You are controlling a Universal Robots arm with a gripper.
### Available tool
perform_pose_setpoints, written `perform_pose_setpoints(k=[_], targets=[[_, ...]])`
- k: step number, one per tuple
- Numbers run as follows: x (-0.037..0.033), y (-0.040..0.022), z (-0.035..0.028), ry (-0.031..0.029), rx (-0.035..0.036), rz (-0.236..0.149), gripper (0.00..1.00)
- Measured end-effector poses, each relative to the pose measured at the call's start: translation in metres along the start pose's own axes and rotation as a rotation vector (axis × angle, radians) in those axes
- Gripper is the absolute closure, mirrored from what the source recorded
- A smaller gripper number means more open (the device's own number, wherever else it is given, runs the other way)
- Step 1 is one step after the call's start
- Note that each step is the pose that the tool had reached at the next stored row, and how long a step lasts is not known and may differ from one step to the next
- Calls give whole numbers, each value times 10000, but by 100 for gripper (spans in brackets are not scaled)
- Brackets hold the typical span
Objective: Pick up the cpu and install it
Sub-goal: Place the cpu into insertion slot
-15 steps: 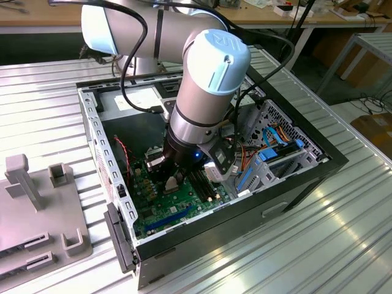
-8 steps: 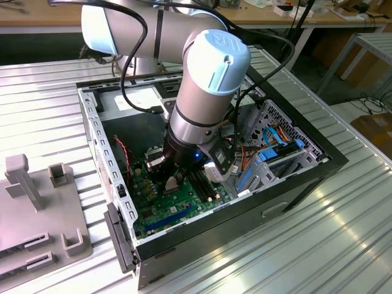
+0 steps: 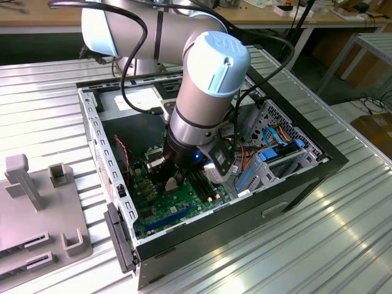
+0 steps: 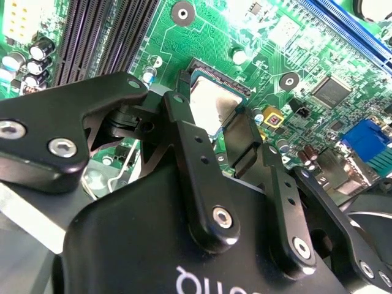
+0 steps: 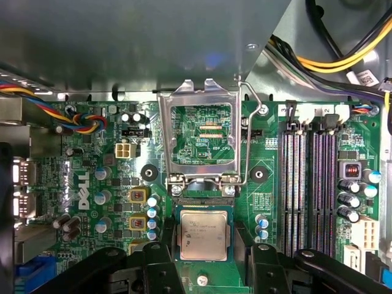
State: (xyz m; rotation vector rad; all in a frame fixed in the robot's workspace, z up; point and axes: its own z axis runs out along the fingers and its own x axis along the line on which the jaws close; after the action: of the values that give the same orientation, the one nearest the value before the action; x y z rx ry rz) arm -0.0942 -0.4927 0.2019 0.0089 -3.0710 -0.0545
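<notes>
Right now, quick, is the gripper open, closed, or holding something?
Gripper: part open, with its fingers at two opposite edges of the cpu.

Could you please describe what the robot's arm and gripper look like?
The arm is made of silver-grey cylindrical segments with light blue round caps at the joints, and black cables loop along it. The gripper is black, with jaws built from flat linked bars held by silver screws, and white lettering on its body.
</notes>
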Motion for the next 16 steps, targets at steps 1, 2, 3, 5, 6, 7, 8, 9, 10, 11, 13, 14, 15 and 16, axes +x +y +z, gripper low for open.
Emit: perform_pose_setpoints(k=[1, 2, 3, 5, 6, 7, 8, 9, 10, 11, 13, 14, 15, 16], targets=[[0, 0, 5, 1, -3, 0, 53], [0, 0, 7, 0, -4, 0, 53], [-1, 0, 10, 1, -6, 0, 53], [-1, 0, 15, 0, -6, -1, 53], [-1, -1, 16, 0, -6, 0, 53], [-2, -1, 21, 0, -7, 0, 53], [-2, -1, 25, 0, -7, 0, 53], [-2, -1, 25, 0, -6, 0, 53], [-2, -1, 25, 0, -6, 0, 53], [-2, 0, 26, 0, -7, 0, 53], [-3, 5, 26, -1, -7, -2, 53], [-3, 6, 26, 0, -8, -4, 53], [-2, 6, 26, 0, -8, -4, 53], [-2, 6, 25, 0, -7, -4, 53]])
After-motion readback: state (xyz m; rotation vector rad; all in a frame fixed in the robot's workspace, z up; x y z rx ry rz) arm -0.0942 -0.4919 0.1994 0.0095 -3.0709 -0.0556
